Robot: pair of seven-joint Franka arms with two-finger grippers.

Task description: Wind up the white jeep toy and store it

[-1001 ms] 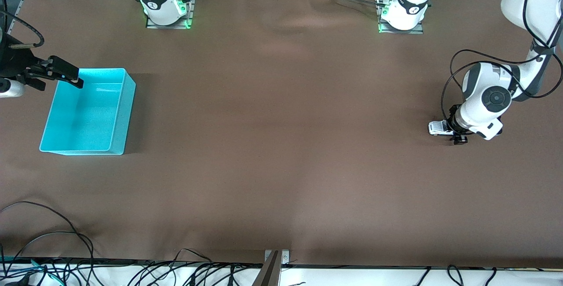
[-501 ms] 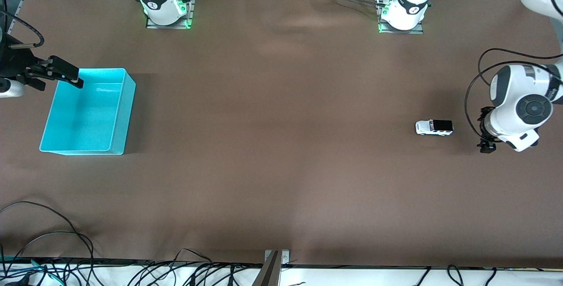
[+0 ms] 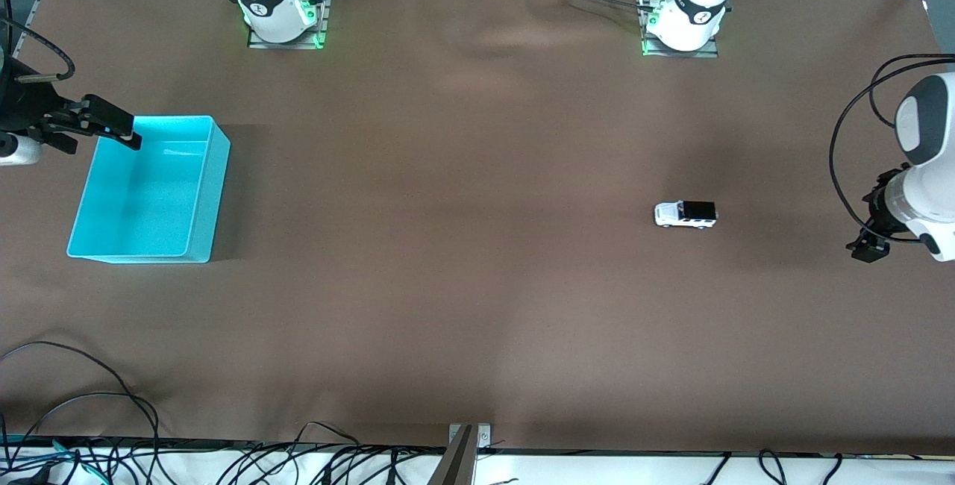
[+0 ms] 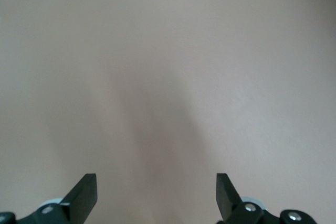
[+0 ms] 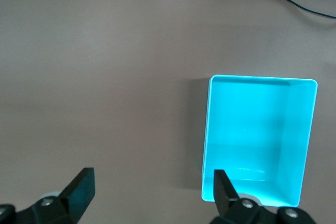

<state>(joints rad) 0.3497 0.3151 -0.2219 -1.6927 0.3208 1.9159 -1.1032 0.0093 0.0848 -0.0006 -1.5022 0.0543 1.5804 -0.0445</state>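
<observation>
Boxy white jeep toy sits on brown cloth; left gripper and right gripper both gape.

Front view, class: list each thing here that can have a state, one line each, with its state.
white jeep toy: on its wheels on the table, free of both grippers.
turquoise bin: upright, empty.
left gripper: open, holding nothing, apart from the jeep.
right gripper: open, holding nothing, over the bin's rim.

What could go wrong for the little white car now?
The white jeep toy stands free on the table, apart from the open left claw, so it might roll on unchecked. The turquoise bin sits at the right arm's end of the table, where the open right claw hovers over its rim, so the jeep could miss it.
</observation>
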